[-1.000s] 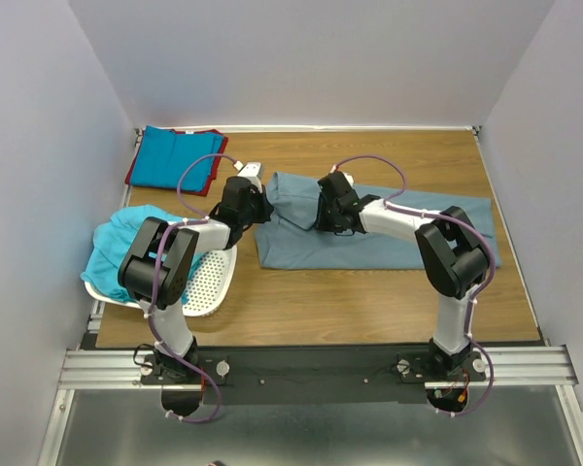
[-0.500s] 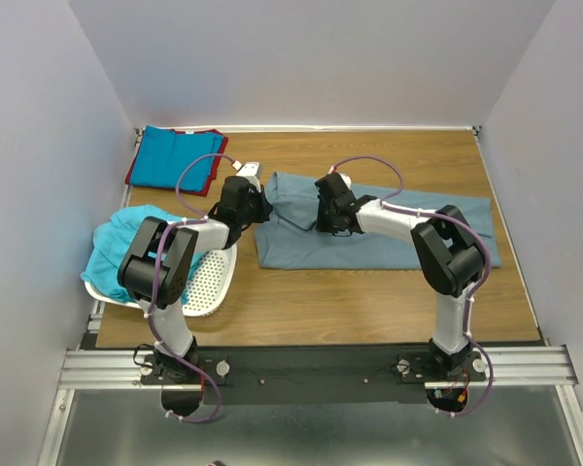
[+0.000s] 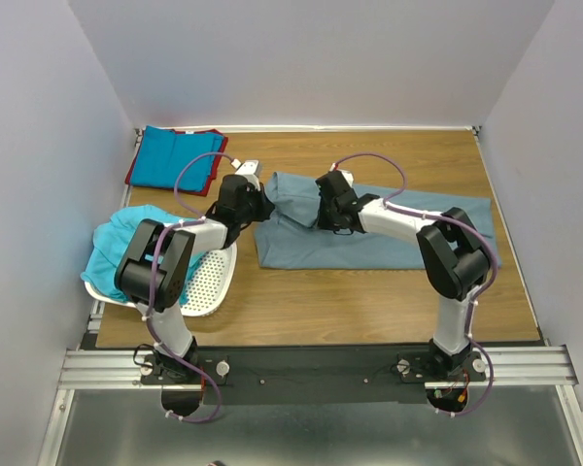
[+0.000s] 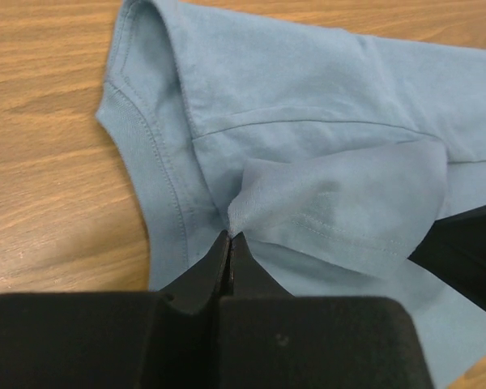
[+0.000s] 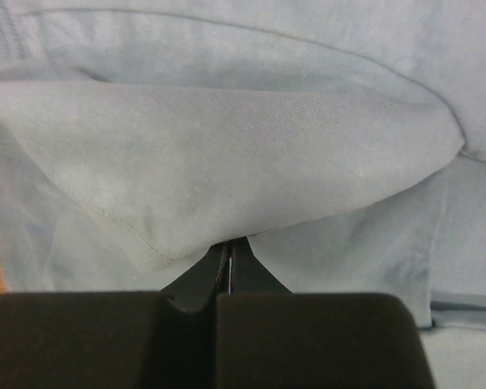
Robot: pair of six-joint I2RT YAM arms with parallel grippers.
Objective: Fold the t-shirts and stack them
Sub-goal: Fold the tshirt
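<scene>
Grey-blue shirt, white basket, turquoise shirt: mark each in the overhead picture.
Grey-blue shirt [image 3: 355,252]: overhead view, flat near half.
White basket [image 3: 212,282]: overhead view, perforated wall.
Turquoise shirt [image 3: 107,248]: overhead view, left side of heap.

I work over a wooden table [image 3: 369,301]. A white perforated basket [image 3: 212,282] sits near its front left corner; a metal rail [image 3: 321,367] runs along its near edge; pale walls [image 3: 301,58] close its other sides.

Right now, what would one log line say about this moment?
left jaws: shut on grey-blue t-shirt | right jaws: shut on same shirt | turquoise t-shirt: in basket | blue t-shirt: folded, far left
</scene>
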